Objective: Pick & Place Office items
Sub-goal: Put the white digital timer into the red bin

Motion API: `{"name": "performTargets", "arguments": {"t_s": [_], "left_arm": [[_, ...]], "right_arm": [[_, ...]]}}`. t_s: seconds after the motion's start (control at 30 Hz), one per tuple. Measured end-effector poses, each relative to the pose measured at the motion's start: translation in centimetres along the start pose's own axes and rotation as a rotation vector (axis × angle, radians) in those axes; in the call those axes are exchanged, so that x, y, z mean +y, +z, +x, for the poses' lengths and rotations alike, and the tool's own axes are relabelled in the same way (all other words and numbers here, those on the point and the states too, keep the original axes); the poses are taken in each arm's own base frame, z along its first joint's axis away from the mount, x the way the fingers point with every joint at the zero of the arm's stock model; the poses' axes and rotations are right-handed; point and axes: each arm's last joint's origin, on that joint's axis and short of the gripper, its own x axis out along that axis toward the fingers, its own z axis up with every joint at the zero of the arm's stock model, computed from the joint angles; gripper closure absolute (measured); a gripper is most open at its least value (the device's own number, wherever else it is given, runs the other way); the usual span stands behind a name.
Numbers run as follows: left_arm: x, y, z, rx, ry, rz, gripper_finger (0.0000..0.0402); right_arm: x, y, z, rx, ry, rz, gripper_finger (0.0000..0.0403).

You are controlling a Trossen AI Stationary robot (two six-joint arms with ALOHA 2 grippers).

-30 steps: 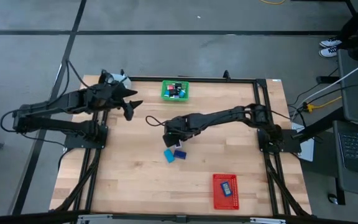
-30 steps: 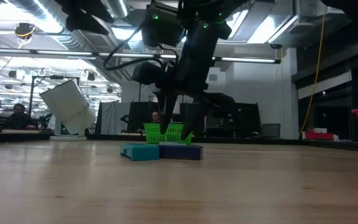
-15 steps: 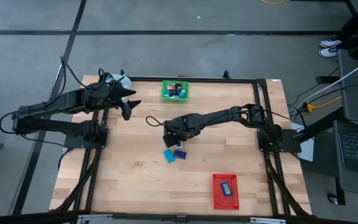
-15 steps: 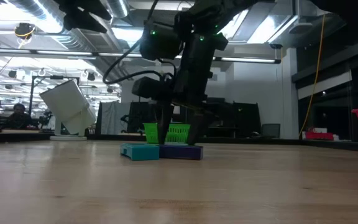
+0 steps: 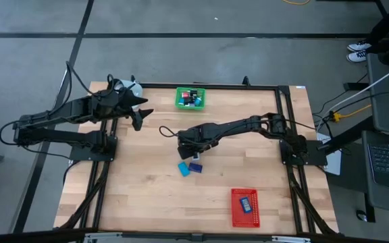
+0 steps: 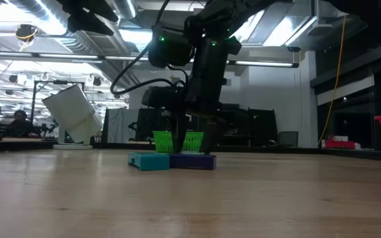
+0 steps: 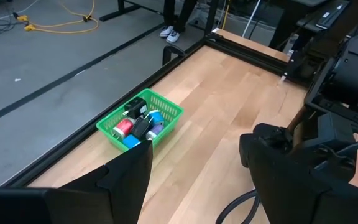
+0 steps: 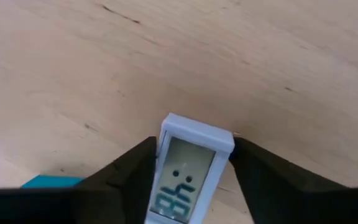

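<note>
- The right gripper (image 5: 194, 157) hangs low over the middle of the pale, grained wooden table (image 5: 147, 196), its two dark matte fingers pointing down.
- Between those fingers (image 8: 132, 171) sits a small white rectangular item (image 5: 195, 167) with a flat grey display face showing dark digits (a little clock or timer, by the look of it). The fingers flank its long sides closely; whether they press on it or merely bracket it I cannot tell, and it lies flat on the wood.
- Just beside that piece, on the side toward the left arm, lies a teal flat block (image 5: 184, 169), smooth and box-shaped, touching or nearly touching a dark-blue one.
- Well beyond the right gripper, at the table's far edge, stands a green mesh tray (image 5: 190, 98), a plastic lattice basket holding a jumble of small pieces: red, black, blue and white bits (image 7: 138, 124).
- On the near side, toward the right arm's base, a red mesh tray (image 5: 246, 207) holds one blue flat rectangle (image 5: 246, 204).
- The left gripper (image 5: 139, 116) waits well apart from the right one, raised near the far left corner, its dark fingers spread with nothing between them.
- A white bin-like object stands tilted on a base beside the left arm.
</note>
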Motion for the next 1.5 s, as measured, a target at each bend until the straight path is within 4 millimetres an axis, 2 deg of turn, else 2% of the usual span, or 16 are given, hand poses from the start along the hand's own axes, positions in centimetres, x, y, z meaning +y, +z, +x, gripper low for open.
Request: {"name": "performTargets", "arguments": {"t_s": [0.2,0.47,0.6,0.73,0.8,0.93,1.1,1.3,1.5], "left_arm": [[0.0,0.0,0.0,0.000,0.000,0.000,0.0144],[0.0,0.0,0.0,0.000,0.000,-0.001,0.0144],[0.0,0.0,0.0,0.000,0.000,-0.001,0.0144],[0.0,0.0,0.0,0.001,0.001,0.000,0.0144],[0.0,0.0,0.0,0.000,0.000,0.000,0.0144],[0.0,0.0,0.0,0.000,0.000,0.001,0.0144],[0.0,0.0,0.0,0.001,0.001,0.001,0.0144],[0.0,0.0,0.0,0.001,0.001,0.002,0.0144],[0.0,0.0,0.0,0.000,0.001,0.002,0.0144]], "right_arm": [[0.0,0.1,-0.1,0.002,0.005,-0.009,0.0253],[0.5,0.4,-0.7,-0.001,0.033,-0.017,0.0252],[2.0,1.4,-2.3,-0.058,0.116,-0.057,0.0250],[3.8,2.2,-6.0,-0.122,0.218,-0.111,0.0260],[4.6,1.8,-7.5,-0.128,0.238,-0.149,0.0260],[6.3,-0.6,-10.4,-0.108,0.261,-0.244,0.0260],[6.9,-5.3,-12.9,-0.035,0.158,-0.349,0.0258],[6.2,-11.9,-14.3,0.084,-0.017,-0.389,0.0257],[5.6,-18.8,-14.8,0.155,-0.130,-0.335,0.0256]]}}
